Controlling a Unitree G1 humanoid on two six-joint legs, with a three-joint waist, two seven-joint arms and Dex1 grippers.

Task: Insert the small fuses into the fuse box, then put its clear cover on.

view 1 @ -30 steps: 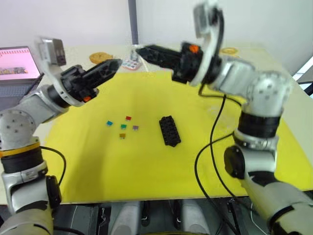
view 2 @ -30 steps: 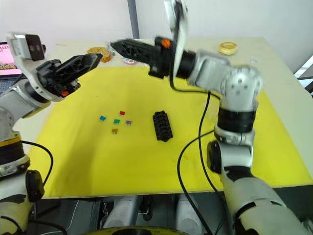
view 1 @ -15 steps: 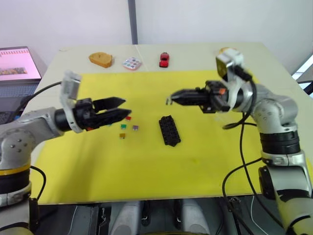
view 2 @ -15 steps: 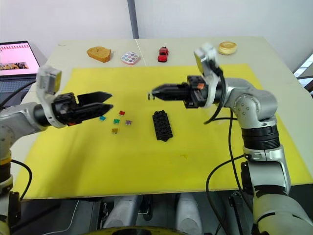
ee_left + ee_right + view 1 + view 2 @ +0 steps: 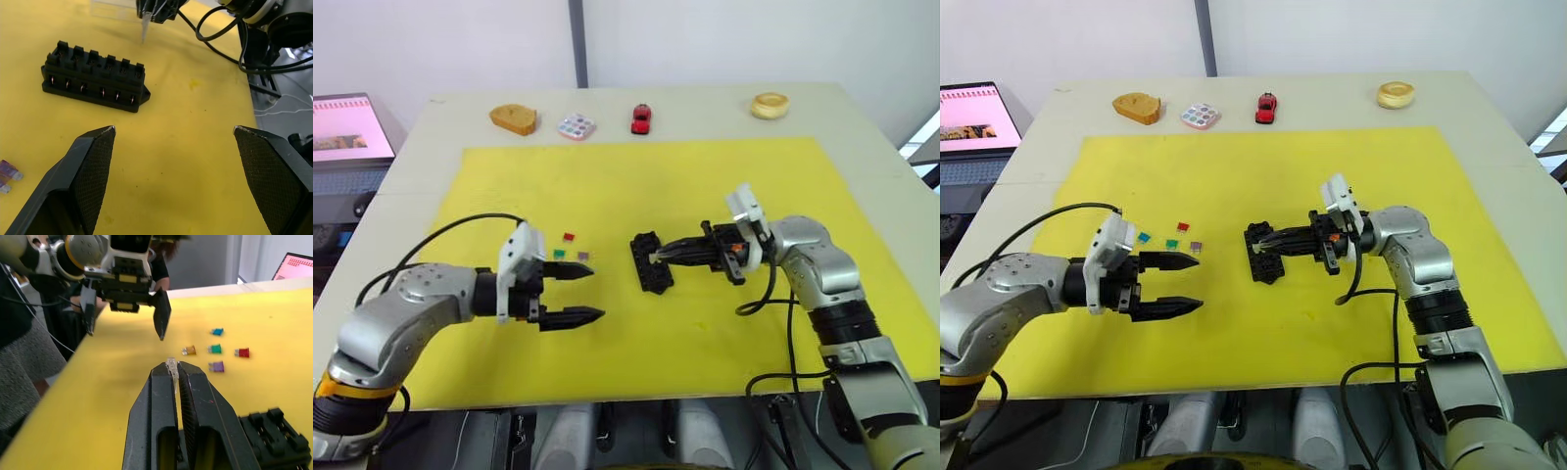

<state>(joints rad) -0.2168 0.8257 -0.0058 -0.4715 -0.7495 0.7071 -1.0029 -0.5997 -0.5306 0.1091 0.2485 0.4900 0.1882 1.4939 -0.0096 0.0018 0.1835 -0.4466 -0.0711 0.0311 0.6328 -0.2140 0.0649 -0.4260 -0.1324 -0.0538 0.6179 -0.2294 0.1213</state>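
Observation:
The black fuse box [image 5: 652,262] lies mid-mat, slots up. My right gripper [image 5: 657,257] is shut on a tiny pale translucent fuse [image 5: 171,367], its tip just over the box. Loose small fuses sit left of the box: red [image 5: 569,236], green [image 5: 559,254], purple [image 5: 583,256], teal [image 5: 1144,236] and amber [image 5: 190,350]. My left gripper [image 5: 595,293] hovers low just in front of them, open wide and empty. In the left wrist view a faint transparent rectangle [image 5: 112,9], seemingly the clear cover, lies beyond the box.
A yellow mat [image 5: 636,176] covers the table. Along the far edge sit a bread-like piece [image 5: 514,117], a small palette [image 5: 577,126], a red toy car [image 5: 641,118] and a doughnut [image 5: 769,105]. A laptop [image 5: 347,127] stands at far left.
Both arms have come down from high above the table to just over the mat. The right gripper moved its fuse to the fuse box; the left gripper dropped in front of the loose fuses.

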